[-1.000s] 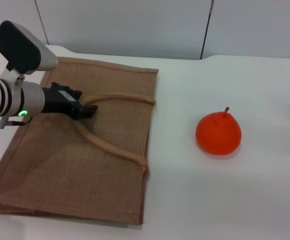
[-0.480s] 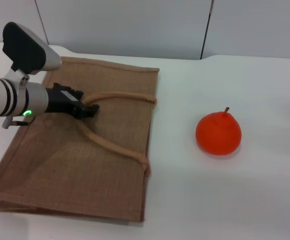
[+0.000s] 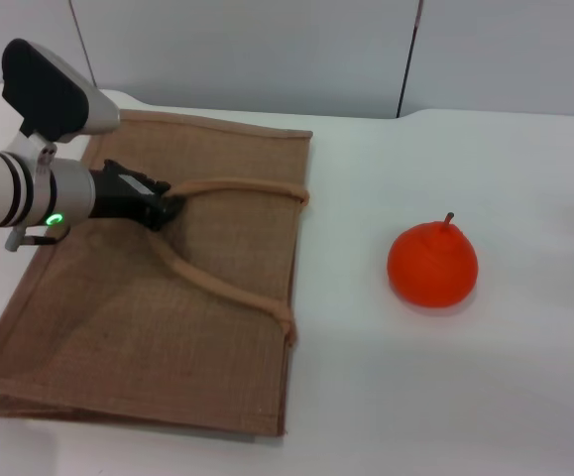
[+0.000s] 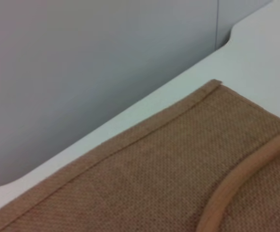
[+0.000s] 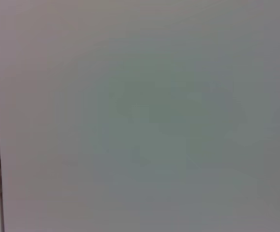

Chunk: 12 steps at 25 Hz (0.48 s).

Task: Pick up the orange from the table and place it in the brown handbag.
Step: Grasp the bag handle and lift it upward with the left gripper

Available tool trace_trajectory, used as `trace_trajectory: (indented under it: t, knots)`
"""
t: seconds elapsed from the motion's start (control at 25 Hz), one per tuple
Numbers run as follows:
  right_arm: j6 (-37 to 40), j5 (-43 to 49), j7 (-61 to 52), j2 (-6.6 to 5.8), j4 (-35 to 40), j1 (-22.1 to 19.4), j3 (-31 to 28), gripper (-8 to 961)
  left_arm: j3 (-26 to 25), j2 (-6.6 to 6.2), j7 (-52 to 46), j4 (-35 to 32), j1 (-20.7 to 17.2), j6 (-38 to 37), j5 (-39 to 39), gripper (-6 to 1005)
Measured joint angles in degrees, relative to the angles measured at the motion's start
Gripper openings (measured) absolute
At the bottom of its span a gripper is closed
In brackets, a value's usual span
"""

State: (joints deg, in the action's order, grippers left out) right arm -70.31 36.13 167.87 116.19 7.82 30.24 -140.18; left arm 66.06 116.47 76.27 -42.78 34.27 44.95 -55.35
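Head view: the brown handbag (image 3: 158, 288) lay flat on the table (image 3: 465, 397), the left gripper (image 3: 168, 208) closing on its upper handle (image 3: 247, 186), the orange (image 3: 432, 265) well apart to the right; judged best to lift that handle steadily so the mouth gapes. Since a second ago, the gripper had moved slightly to the right. Left wrist view: bag weave, handle, white table and grey wall; right wrist view: blank wall, right gripper unseen.

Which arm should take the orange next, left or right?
Probably right. The orange sits on the robot's right side of the table, while the left gripper is busy at the brown handbag handle. Right gripper isn't visible.
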Motion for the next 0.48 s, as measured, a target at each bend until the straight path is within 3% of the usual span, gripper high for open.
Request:
trace_trajectory:
  t: [0.08, 0.28, 0.48]
  knots:
    - [0.0, 0.15, 0.0, 0.0, 0.0, 0.0, 0.0, 891, -0.03, -0.01, -0.01, -0.26, 0.01, 0.0, -0.06, 457]
    - [-0.01, 0.5, 0.0, -0.07, 0.0, 0.08, 0.12, 891, 0.09, -0.02, -0.06, -2.6, -0.04, 0.44, -0.1, 228]
    - [-0.01, 0.67, 0.0, -0.09, 0.0, 0.09, 1.1, 892, 0.3, -0.04, -0.38, -6.32, -0.6, 2.33, 0.25, 147]
